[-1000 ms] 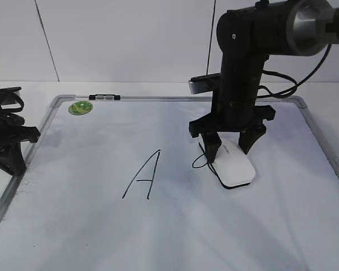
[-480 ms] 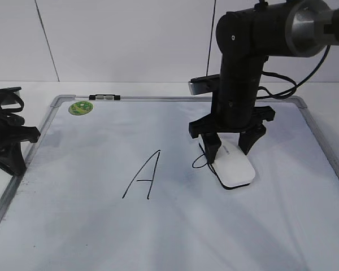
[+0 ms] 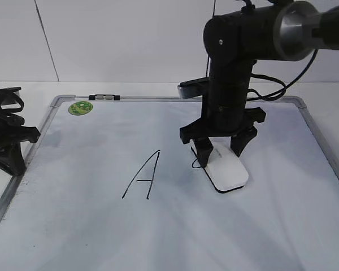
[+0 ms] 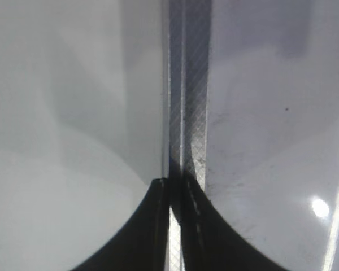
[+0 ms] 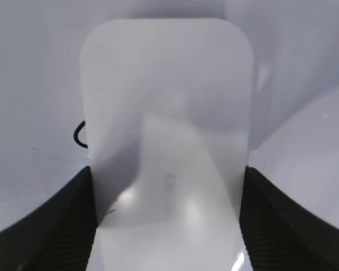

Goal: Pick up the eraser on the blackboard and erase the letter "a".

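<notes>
1. The right gripper (image 3: 221, 148) stands over the eraser (image 3: 228, 171) on the blackboard (image 3: 90, 226), right of the middle; its fingers (image 3: 203, 153) straddle the far end of the white block, one on each long side
2. In the right wrist view the fingers (image 5: 51, 226) sit close against both long edges of the eraser (image 5: 166, 113); they look to be pinching it across its width, though whether the felt base rests on the board or is just clear of it I cannot tell
3. The letter "a" (image 3: 196, 162) is mostly hidden: only a small black curl peeks out at the eraser's left edge, beside the left finger, and the same curl (image 5: 79, 134) shows in the right wrist view
4. The capital "A" (image 3: 144, 176) lies well to the left and should be left alone
5. The left gripper (image 4: 175, 226) is parked off the board's left frame, its fingers pressed together on nothing
6. Judged step: the wipe itself, with the eraser at the letter
7. Next move calls for steady downward pressure and short strokes leftward over the curl, stopping short of the "A"
8. The green magnet (image 3: 80, 108) sits in the far left corner, out of the way
</notes>
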Controlling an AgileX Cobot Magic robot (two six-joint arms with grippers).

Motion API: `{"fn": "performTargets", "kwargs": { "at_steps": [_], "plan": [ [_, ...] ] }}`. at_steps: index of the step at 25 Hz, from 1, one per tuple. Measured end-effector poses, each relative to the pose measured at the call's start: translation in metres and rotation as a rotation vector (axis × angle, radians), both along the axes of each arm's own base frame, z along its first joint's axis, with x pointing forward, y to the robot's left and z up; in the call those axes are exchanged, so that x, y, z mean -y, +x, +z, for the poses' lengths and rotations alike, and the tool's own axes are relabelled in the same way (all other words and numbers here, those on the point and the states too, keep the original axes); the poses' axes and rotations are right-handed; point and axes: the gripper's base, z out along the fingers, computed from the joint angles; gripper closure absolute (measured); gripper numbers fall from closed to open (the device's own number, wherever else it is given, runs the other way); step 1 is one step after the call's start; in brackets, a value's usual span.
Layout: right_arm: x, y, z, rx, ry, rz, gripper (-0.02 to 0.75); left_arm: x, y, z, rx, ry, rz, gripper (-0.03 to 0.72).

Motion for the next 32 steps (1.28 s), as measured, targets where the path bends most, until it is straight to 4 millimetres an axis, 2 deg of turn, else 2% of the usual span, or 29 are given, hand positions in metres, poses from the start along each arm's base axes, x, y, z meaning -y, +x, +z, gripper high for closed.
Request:
{"fn": "performTargets", "kwargs": {
  "at_steps": [12,23,32],
  "plan": [
    [-0.038,-0.020,-0.003,0.013,-0.037,0.127,0.181,0.000,0.000,0.000,0.000,0.000,0.000,0.663],
    [-0.037,-0.019,-0.004,0.019,-0.047,0.116,0.181,0.000,0.000,0.000,0.000,0.000,0.000,0.659],
    [-0.015,-0.005,-0.003,-0.005,0.000,0.018,0.181,0.000,0.000,0.000,0.002,0.000,0.000,0.659]
  ]
}}
